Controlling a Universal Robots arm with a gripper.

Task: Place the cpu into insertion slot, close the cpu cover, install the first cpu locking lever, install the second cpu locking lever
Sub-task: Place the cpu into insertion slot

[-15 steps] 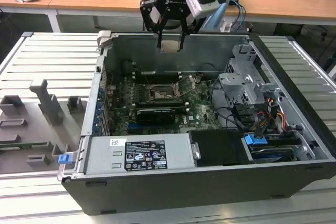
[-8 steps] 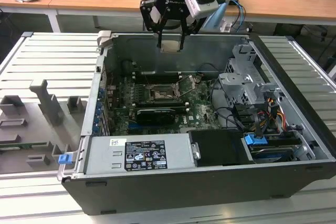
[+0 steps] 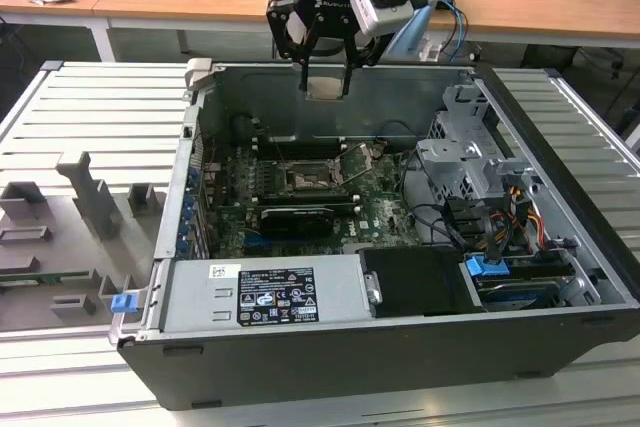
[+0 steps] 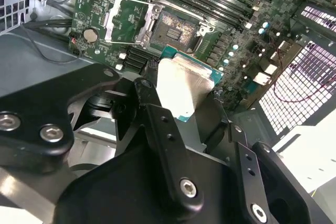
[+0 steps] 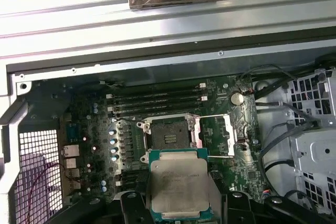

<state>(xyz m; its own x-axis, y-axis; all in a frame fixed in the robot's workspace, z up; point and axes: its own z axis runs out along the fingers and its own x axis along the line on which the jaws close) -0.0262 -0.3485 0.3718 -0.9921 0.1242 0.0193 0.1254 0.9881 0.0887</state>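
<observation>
Exterior view, gripper: the gripper (image 3: 326, 75) hangs high over the open computer case (image 3: 560, 247), clamped on the cpu (image 3: 327, 88), which shows as a pale plate between its fingers.
Exterior view, slot: the insertion slot (image 3: 304, 180) sits on the motherboard (image 3: 385, 209), well below the cpu. The chip is not yet seated in it.
Exterior view, cover: the cpu cover (image 3: 357, 162) stands raised just beside the slot, on the exterior view's right.
Second wrist view, grip: the black fingers (image 4: 152, 103) pinch the cpu (image 4: 184, 87) by two opposite edges, with its silvery top facing the camera.
Second wrist view, slot: the insertion slot (image 4: 178, 29) is bare and its contact field is exposed. The cpu cover (image 4: 122, 20) is swung away beside it.
First wrist view, line-up: the cpu (image 5: 178, 184) hangs apart from the insertion slot (image 5: 169, 132), its edges roughly parallel to the slot's. The cpu cover (image 5: 218, 135) lies open beside the slot.
Risk, offset: I judge that a chip lowered slightly off or turned against the slot would land on the frame and bend the contacts.
Risk, grip: the hold is on thin edges only, so the cpu could tilt or slip and drop in corner first.
Risk, cover: the cover stands close to the slot, so a finger or the chip could snag it on the way down.
</observation>
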